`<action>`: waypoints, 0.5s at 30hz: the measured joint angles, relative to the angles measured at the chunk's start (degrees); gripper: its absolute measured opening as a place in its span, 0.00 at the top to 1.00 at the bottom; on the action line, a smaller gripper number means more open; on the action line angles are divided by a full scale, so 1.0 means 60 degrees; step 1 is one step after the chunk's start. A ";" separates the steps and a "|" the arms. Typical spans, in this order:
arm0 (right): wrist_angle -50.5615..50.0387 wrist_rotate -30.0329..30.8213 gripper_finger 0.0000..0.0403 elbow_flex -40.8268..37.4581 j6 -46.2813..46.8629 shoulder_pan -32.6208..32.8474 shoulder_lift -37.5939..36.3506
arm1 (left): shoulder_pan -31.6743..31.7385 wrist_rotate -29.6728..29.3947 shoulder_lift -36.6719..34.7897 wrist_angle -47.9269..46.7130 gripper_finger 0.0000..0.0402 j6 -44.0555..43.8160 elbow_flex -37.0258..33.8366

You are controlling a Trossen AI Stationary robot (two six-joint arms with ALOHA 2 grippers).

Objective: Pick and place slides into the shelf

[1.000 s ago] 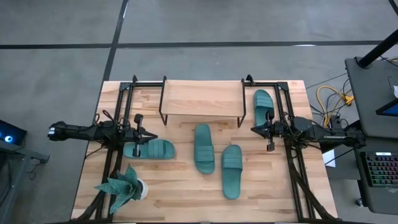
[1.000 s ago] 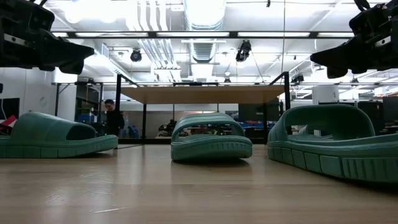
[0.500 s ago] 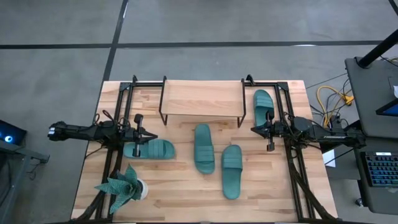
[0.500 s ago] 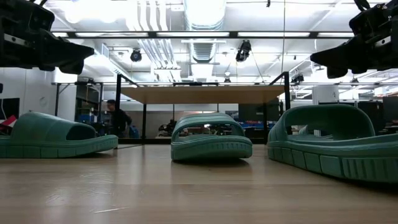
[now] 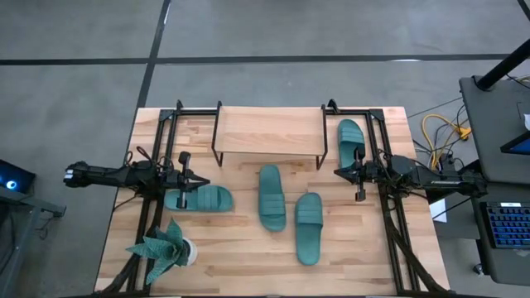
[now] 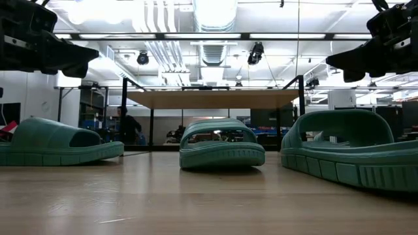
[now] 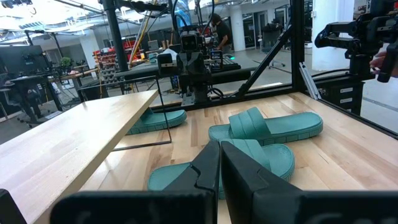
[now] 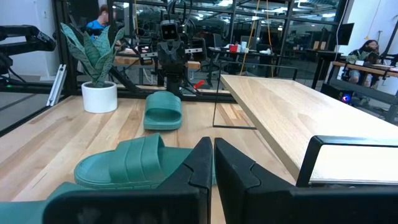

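Four teal slides lie sole-down on the table. One (image 5: 199, 199) is under my left gripper, two (image 5: 272, 197) (image 5: 309, 228) are in the middle, and one (image 5: 351, 142) is beside the shelf's right end. The shelf (image 5: 269, 135) stands on its black wire legs at the far edge with its top board bare. My left gripper (image 5: 201, 180) (image 7: 219, 168) hovers shut above the left slide's far side and points right. My right gripper (image 5: 338, 172) (image 8: 212, 163) hovers shut near the shelf's right front leg and points left. In the low view both are raised above the slides (image 6: 222, 145).
A spiky green plant in a white pot (image 5: 166, 248) stands at the near left corner. Black arm frames (image 5: 161, 157) (image 5: 383, 165) flank the shelf. Bare wood lies along the near edge (image 5: 248, 265). A person (image 6: 129, 125) shows in the room beyond the shelf.
Both arms and all the slides have kept still. In the low view, the person beyond the shelf has stepped slightly to the right.
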 joint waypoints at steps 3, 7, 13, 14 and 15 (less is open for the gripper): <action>0.0001 0.0000 0.98 -0.0003 0.0000 0.0003 0.0003 | 0.0004 0.0000 0.0004 0.0000 1.00 0.0018 0.0001; 0.0001 -0.0003 0.98 -0.0001 0.0000 0.0000 0.0000 | 0.0004 0.0000 0.0004 0.0004 1.00 0.0014 0.0000; 0.0013 -0.0001 0.98 -0.0001 0.0391 0.0003 0.0003 | 0.0000 0.0000 0.0000 0.0009 1.00 0.0014 -0.0003; 0.0063 0.0000 0.98 -0.0004 0.0453 0.0002 0.0002 | 0.0004 -0.0001 0.0000 0.0018 1.00 0.0014 0.0001; 0.0200 0.0001 0.98 -0.0004 0.0454 0.0001 0.0003 | 0.0000 0.0000 0.0000 0.0022 1.00 0.0014 0.0001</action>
